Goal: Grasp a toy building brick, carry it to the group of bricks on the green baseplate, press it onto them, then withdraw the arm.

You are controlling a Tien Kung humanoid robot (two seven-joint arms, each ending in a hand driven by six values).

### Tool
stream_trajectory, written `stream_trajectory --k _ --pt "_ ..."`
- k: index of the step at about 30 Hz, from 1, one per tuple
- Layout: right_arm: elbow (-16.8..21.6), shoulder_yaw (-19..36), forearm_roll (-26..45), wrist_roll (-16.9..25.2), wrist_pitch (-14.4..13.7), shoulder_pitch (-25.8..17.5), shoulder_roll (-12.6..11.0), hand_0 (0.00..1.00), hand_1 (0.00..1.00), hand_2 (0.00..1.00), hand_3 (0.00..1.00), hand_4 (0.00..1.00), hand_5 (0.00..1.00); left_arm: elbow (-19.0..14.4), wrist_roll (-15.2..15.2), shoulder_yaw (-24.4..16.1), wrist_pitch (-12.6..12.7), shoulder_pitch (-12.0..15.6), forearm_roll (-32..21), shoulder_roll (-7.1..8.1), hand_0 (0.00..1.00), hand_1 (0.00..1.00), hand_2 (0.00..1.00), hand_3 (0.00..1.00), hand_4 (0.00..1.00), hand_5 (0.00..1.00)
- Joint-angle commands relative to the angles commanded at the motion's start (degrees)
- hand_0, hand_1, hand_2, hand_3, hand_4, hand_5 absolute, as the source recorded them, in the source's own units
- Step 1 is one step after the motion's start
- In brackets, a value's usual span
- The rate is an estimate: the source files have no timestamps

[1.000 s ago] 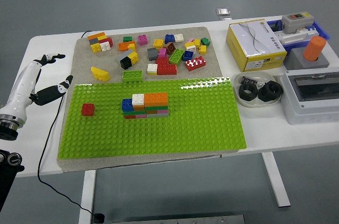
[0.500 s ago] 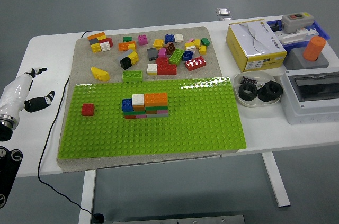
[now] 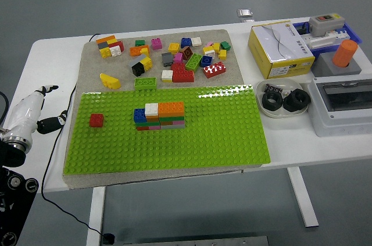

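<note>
The green baseplate fills the middle of the table. On it stands a group of stacked bricks with blue, white and orange tops, and a lone red brick sits to its left. Several loose bricks lie on the beige mat behind the plate, among them a green one at the plate's far edge. My left hand hovers over the table's left edge, well left of the plate. Its fingers are spread and hold nothing. The right arm is out of view.
A yellow-and-white box stands at the back right. A bowl with black parts, a grey electrical box and an orange-capped block are nearby. A black cable runs down the table's left side.
My left hand has drawn back from the baseplate's left edge toward the table's left edge and sits lower in the picture. The bricks have not moved.
</note>
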Motion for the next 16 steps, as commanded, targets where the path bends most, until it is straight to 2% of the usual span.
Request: stream_trajectory --k 5,7,11,12,16 --pt "0.0 0.08 -0.29 -0.01 0.28 -0.13 -0.14 0.719 0.678 0.784 0.856 0.684 0.998 -2.1 -1.54 1.76 0.85 0.4 -1.1 0.38 0.96 0.888 0.885 0.84 0.684 0.057" --pt "0.0 0.07 -0.34 0.0 0.33 -0.16 -0.15 0.719 0.677 0.784 0.855 0.679 0.998 -2.89 -2.12 2.25 0.79 0.76 -1.77 0.61 0.96 0.884 0.875 0.809 0.684 0.025" --pt "0.0 -0.31 -0.06 0.0 0.42 -0.24 -0.18 0.719 0.677 0.784 0.855 0.679 0.998 -6.07 -3.22 3.17 0.55 2.48 -3.98 2.03 0.96 0.884 0.875 0.809 0.684 0.025" --pt "0.0 -0.41 0.05 -0.03 0.45 -0.28 -0.18 0.72 0.677 0.785 0.855 0.678 0.998 -7.09 -3.45 3.45 0.6 3.03 -4.56 2.54 0.952 0.862 0.843 0.76 0.667 0.017" --pt "0.0 -0.85 0.58 -0.18 0.59 -0.44 -0.08 0.72 0.677 0.785 0.855 0.678 0.998 -10.29 -4.45 5.49 1.84 4.22 -6.4 3.8 0.952 0.862 0.843 0.76 0.667 0.017"
